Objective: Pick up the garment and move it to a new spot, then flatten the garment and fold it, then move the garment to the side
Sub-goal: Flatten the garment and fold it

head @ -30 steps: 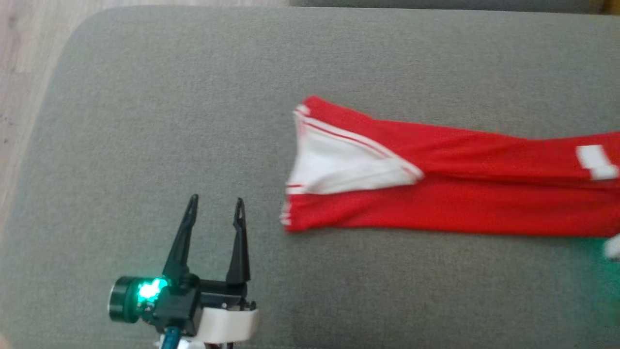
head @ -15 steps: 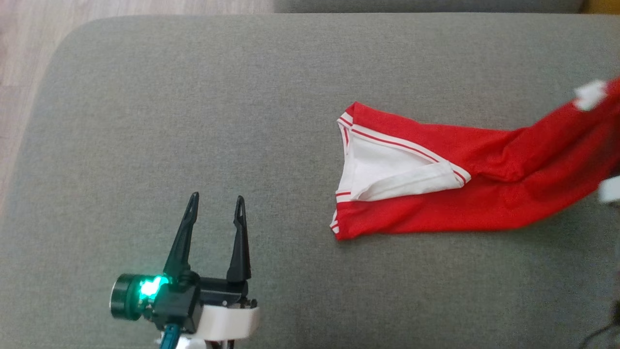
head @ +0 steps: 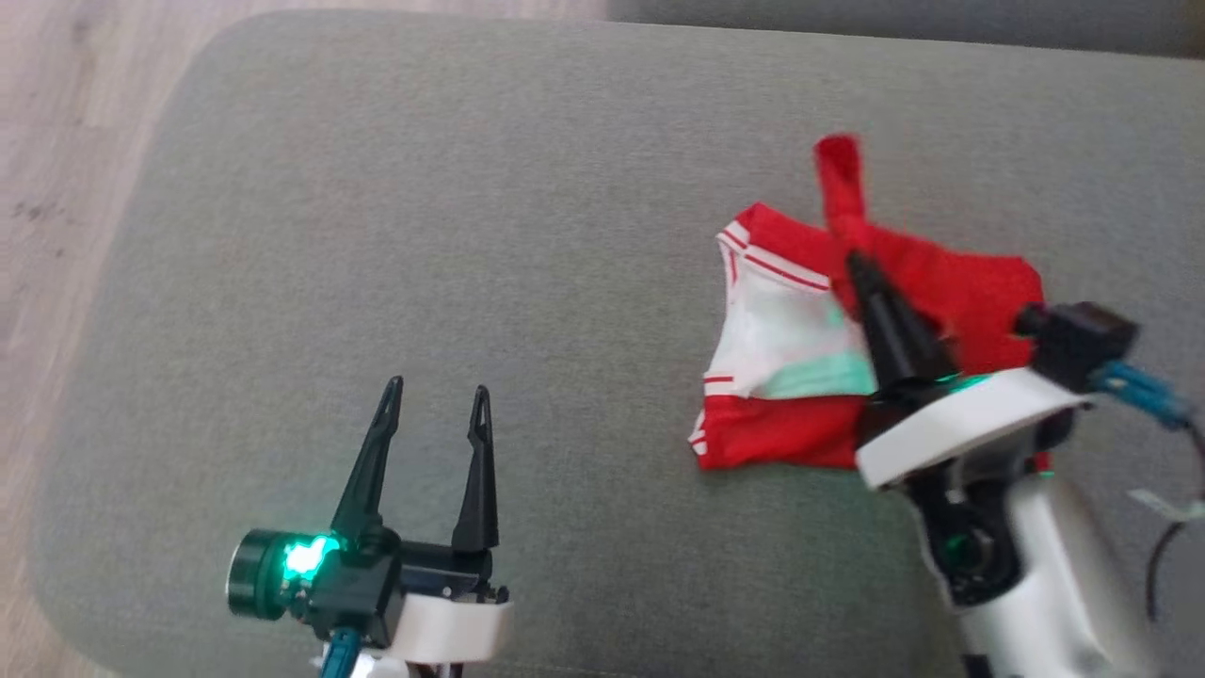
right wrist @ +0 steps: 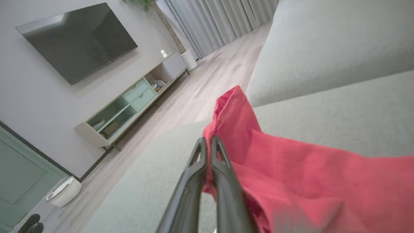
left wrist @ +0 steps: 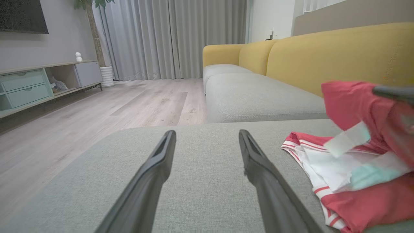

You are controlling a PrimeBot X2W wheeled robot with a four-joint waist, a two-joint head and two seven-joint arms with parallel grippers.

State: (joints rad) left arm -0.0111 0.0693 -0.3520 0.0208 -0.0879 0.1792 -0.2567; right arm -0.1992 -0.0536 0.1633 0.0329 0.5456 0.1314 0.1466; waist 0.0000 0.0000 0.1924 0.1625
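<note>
Bunching toward the right half of the grey cushion [head: 471, 235], the red garment [head: 781, 443] is lying partly flat and partly lifted. Its near-left end, with the white panel and thin red-and-white striped trim, is resting on the upholstery; the red cloth farther right is being carried up and over that panel. The right fingers [head: 885, 320] are pinching this raised fold with no gap showing between them; a narrow red flap is standing up beyond their tips. Gripping one end this way is, I judge, serving to double the length over itself, so the folding step seems to be under way.

The fabric is looking thin, soft and matte, like sports jersey; it is draping limply and creasing around the pinch, so it is likely to sag and slide rather than hold a crisp edge.

The left fingers [head: 475, 471] are spread apart and holding nothing; they are hovering over bare cushion at the near left, well apart from the garment and pointing away, probably waiting clear of the fold.

The cushion is showing a coarse grey weave and rounded corners, which should be giving the cloth some grip. A pale plank floor [head: 56, 141] is running along the left; a yellow sofa back [left wrist: 339, 51] is rising beyond the far edge.
</note>
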